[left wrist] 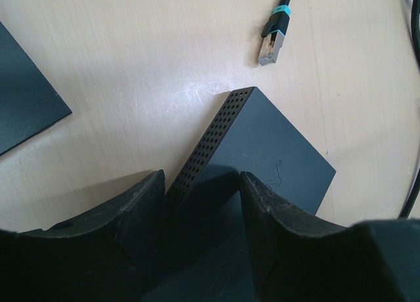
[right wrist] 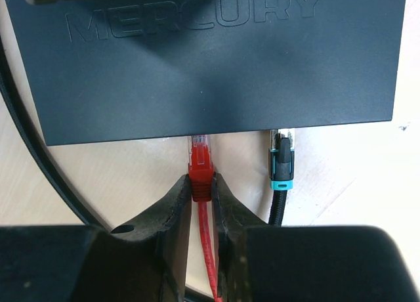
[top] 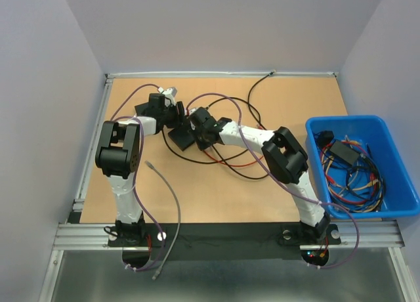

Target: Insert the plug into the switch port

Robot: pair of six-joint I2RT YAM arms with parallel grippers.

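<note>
The right pincer (right wrist: 202, 187) is clenched on the red plug with a clear tip (right wrist: 200, 159), which meets the front edge of the flat black MERCURY switch (right wrist: 216, 65). The left pincer (left wrist: 202, 200) stands over a black perforated box (left wrist: 262, 151); I cannot tell its grip.

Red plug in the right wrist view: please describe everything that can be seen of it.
The red plug has a clear, plastic-looking tip and a red boot, from which a thin red cable runs back. The right pincer grips the boot. The tip points at the edge of the switch and reaches it; how deep it sits cannot be told.
</note>
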